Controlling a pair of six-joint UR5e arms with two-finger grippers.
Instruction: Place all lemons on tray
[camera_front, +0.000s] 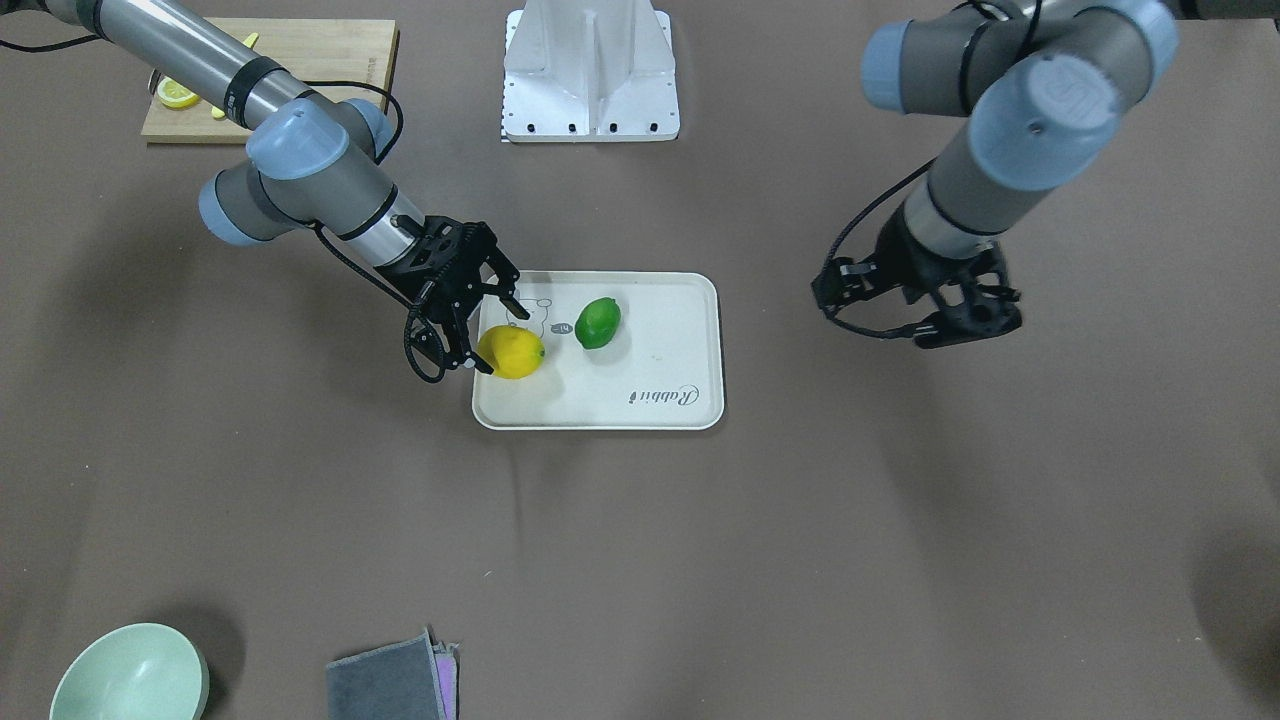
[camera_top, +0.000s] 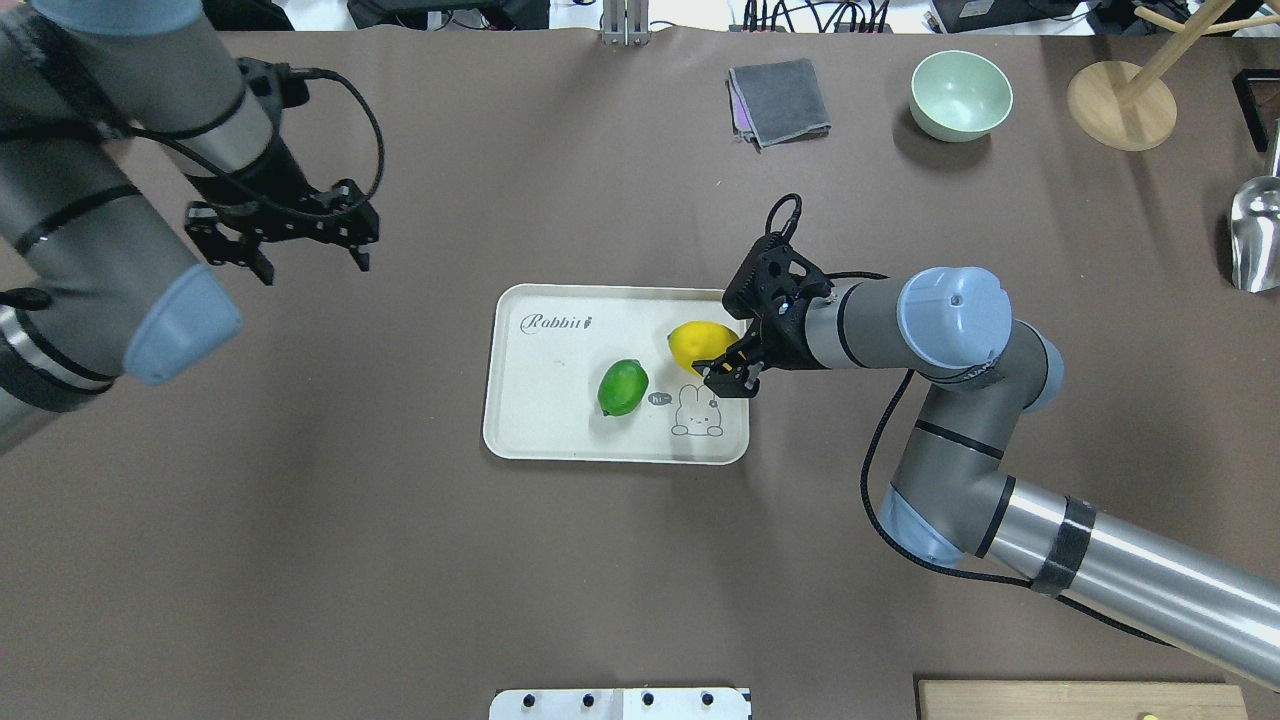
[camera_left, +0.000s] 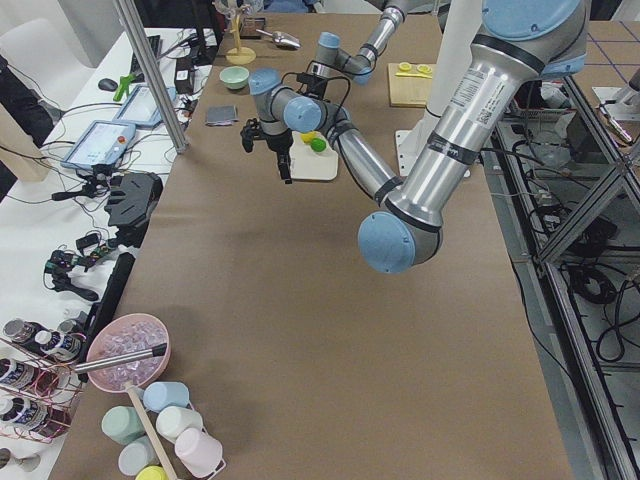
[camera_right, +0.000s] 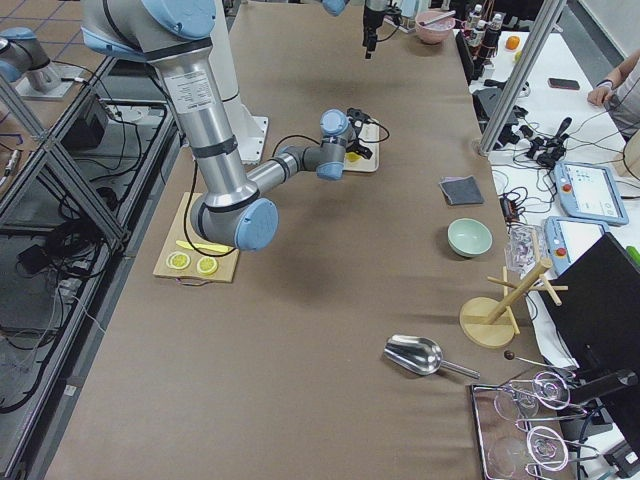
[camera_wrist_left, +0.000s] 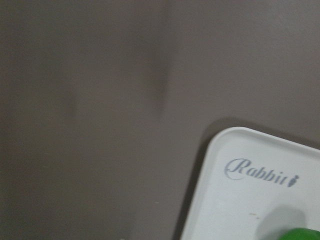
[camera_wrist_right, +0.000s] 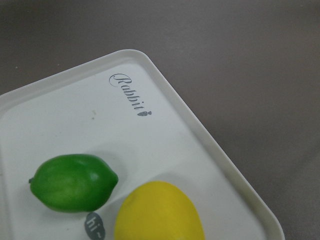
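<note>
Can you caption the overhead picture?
Yellow lemon and green lemon on the tray, right claw open alongside.

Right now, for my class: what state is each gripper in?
Left gripper: open, empty.
Right gripper: open, at the yellow lemon on the tray.

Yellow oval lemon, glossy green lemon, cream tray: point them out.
Yellow oval lemon (camera_top: 695, 342): overhead view, its upper face.
Glossy green lemon (camera_top: 622, 387): overhead view, its middle.
Cream rectangular tray (camera_top: 545, 390): overhead view, bare floor.

We see the left arm & right arm w/ shiny silver tubes, grey round joints, light blue caps, thin black cables & black bands, plus black left gripper & right gripper.
</note>
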